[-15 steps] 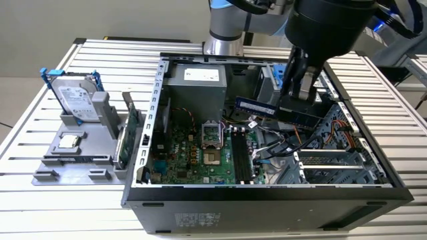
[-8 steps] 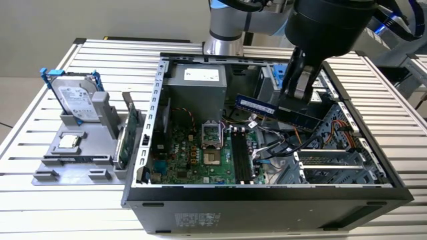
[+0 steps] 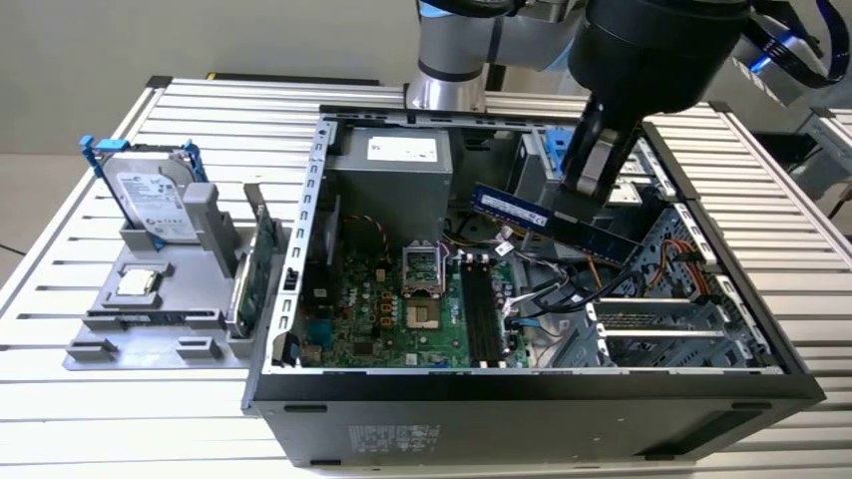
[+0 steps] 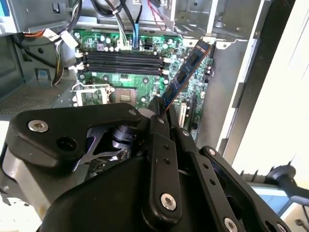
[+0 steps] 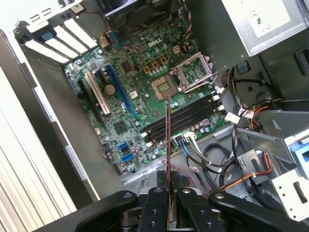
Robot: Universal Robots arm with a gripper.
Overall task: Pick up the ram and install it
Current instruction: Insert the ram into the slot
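Standing at the exterior view's left on the slatted table (image 3: 80,419), a grey holder (image 3: 147,319) carries a silver hard drive (image 3: 150,200) upright in a blue frame, a small square chip (image 3: 140,282) lying flat near its middle, and a green expansion card (image 3: 259,264) on edge along its right side. Right of it sits the open computer case (image 3: 533,399), holding the green motherboard (image 3: 386,309) on its floor, a grey power supply (image 3: 393,165) at the far end, black memory slots (image 3: 482,314) at the board's right edge and loose cables (image 3: 573,289) further right. Above those cables the ram (image 3: 533,215) hangs tilted inside the case, clear of the slots and not seated. The gripper (image 3: 586,190) has its fingers drawn in narrow around the stick's middle; in the first wrist view the ram (image 5: 168,140) runs edge-on out of the gripper (image 5: 169,212) over the slots. The dark arm (image 3: 652,50) reaches down steeply from the far right.
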